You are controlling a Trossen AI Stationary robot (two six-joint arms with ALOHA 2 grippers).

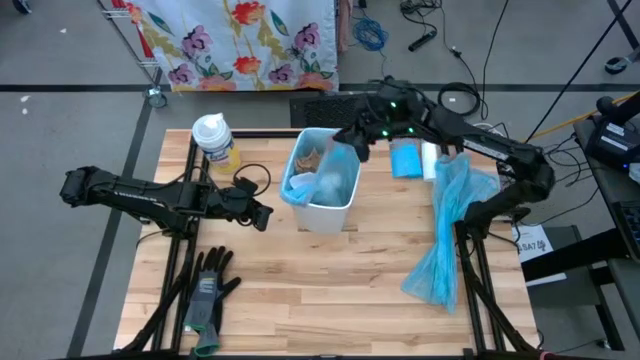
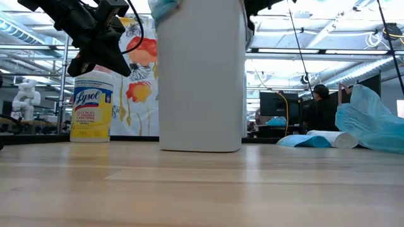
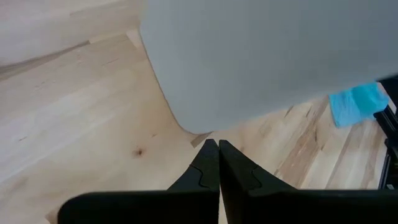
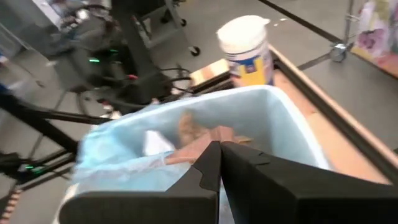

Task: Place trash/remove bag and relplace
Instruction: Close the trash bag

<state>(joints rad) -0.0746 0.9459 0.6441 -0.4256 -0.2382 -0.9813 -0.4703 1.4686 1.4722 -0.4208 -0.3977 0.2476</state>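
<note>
A white bin [image 1: 335, 208] stands mid-table, lined with a light-blue bag [image 1: 342, 170] that folds over its rim [image 4: 280, 99]. Inside lie brown paper scraps [image 4: 199, 132] and white wads [image 4: 154, 142]. My right gripper [image 1: 346, 142] hovers shut over the bin's far rim; in the right wrist view [image 4: 219, 147] its tips sit just above the liner and the brown paper. My left gripper [image 1: 268, 215] is shut and raised off the table beside the bin's left wall [image 3: 261, 56], with its tips [image 3: 217, 144] pointing at the bin's base. My right gripper is shut over the bin's opening, coming from above and the right side. Its own fingers hide the spot below the tips, so I cannot tell whether it touches the liner or the paper.
A loose blue bag [image 1: 450, 230] lies along the table's right edge, with a roll of blue bags [image 1: 410, 160] beside it. A yellow wipes canister [image 1: 215, 140] stands far left of the bin. Black-and-grey gloves [image 1: 210, 290] lie near left. Bare wood shows in front of the bin.
</note>
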